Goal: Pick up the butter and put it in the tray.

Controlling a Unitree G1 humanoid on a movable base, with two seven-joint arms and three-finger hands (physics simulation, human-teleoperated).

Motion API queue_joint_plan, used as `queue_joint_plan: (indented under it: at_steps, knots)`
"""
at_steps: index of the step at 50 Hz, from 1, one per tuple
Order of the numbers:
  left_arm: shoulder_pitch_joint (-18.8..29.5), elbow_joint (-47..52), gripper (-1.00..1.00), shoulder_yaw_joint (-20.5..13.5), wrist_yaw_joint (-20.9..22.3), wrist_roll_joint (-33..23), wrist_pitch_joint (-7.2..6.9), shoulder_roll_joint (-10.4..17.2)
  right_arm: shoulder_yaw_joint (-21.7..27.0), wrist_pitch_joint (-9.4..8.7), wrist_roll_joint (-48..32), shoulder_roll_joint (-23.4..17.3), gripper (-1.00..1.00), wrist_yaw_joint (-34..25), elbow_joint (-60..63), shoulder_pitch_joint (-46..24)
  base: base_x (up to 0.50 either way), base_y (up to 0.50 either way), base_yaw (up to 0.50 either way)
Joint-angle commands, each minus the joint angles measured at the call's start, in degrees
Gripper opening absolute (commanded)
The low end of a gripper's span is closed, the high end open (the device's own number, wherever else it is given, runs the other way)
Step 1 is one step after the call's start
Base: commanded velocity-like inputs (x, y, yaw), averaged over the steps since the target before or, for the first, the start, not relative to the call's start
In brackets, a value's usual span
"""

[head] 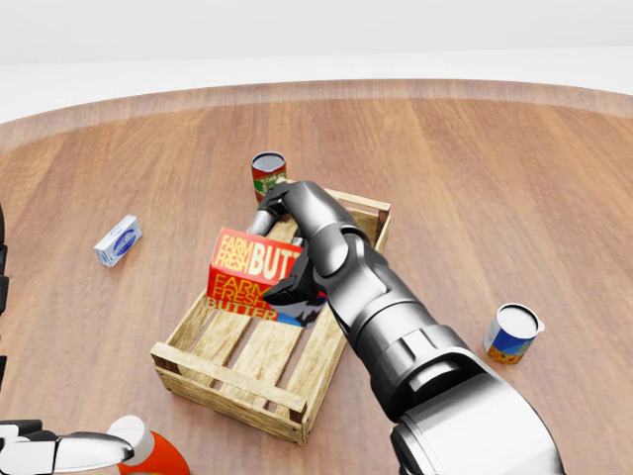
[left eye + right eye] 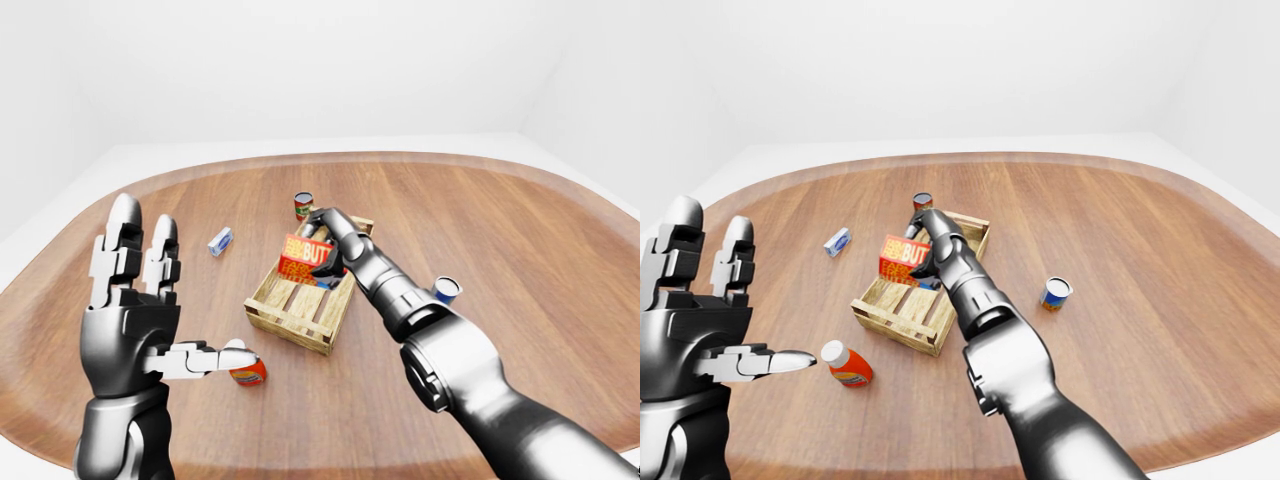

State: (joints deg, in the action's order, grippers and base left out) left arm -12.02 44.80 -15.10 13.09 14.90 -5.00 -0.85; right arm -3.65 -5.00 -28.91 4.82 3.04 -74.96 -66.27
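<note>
L to R: we're holding our left hand [image 2: 135, 300] up w/ fingers spread, empty, just beside an orange bottle [image 2: 848, 366] lying on the table [image 1: 514, 168]. A small blue-white carton [image 1: 118, 240] is lying further up; its text is too small to read. Our right hand [image 1: 297, 259] is clamping the butter [image 1: 249, 277], marked "FARM FRESH BUTTER", above the tray [image 1: 232, 381], prob. not touching the slats yet. Pick done; release is what's remaining.

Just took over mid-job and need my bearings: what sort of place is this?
Seemingly a bare simulated test room: a large rounded wooden table within plain white walls, holding a slatted wooden crate tray and scattered groceries such as a red-labelled can.
</note>
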Motion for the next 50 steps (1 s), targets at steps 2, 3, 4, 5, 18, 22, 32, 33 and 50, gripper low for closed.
queue_joint_plan:
  at_steps: [2,3,4,5,18,22,32,33,50]
  knots:
    - [0.1,0.4,1.0,-0.6,0.1,0.6,0.0,0.1,2.1,0.0,-4.3,0.7,-1.0,3.9,-1.0,1.0,0.0,0.0,0.0]
    - [0.1,0.1,1.0,-0.4,0.1,0.3,0.0,0.0,2.3,0.0,-4.4,0.7,-1.0,3.6,-1.3,1.4,0.0,0.0,0.0]
    - [0.1,-0.1,1.0,-0.2,0.1,0.2,0.0,0.0,2.3,0.0,-4.7,0.6,-1.0,3.8,-1.4,1.5,0.0,0.0,0.0]
    - [0.0,-0.1,1.0,-0.1,0.1,0.1,0.0,-0.1,2.3,0.0,-5.1,0.5,-1.0,4.7,-1.5,1.5,0.0,0.0,0.0]
    - [0.2,-0.9,1.0,0.7,-0.1,-0.5,0.0,0.0,2.8,0.0,-6.3,2.0,-1.0,3.8,-1.9,1.2,0.0,0.0,0.0]
    - [0.2,-0.9,1.0,0.7,-0.2,-0.5,0.0,0.1,3.1,0.0,-6.3,2.1,-1.0,3.8,-2.1,1.2,0.0,0.0,0.0]
    - [0.0,-0.4,1.0,0.4,-0.1,-0.1,0.0,0.1,2.8,0.0,-7.9,3.1,-1.0,4.4,-2.5,2.0,0.0,0.0,0.0]
    - [-0.2,-0.5,1.0,0.6,0.0,-0.3,0.0,0.0,2.7,0.0,-8.2,3.2,-1.0,4.8,-2.6,2.1,0.0,0.0,0.0]
    - [-0.4,0.0,1.0,0.5,0.3,-0.1,0.0,-0.1,2.7,0.0,-11.3,4.5,-1.0,6.3,-3.1,3.2,0.0,0.0,0.0]
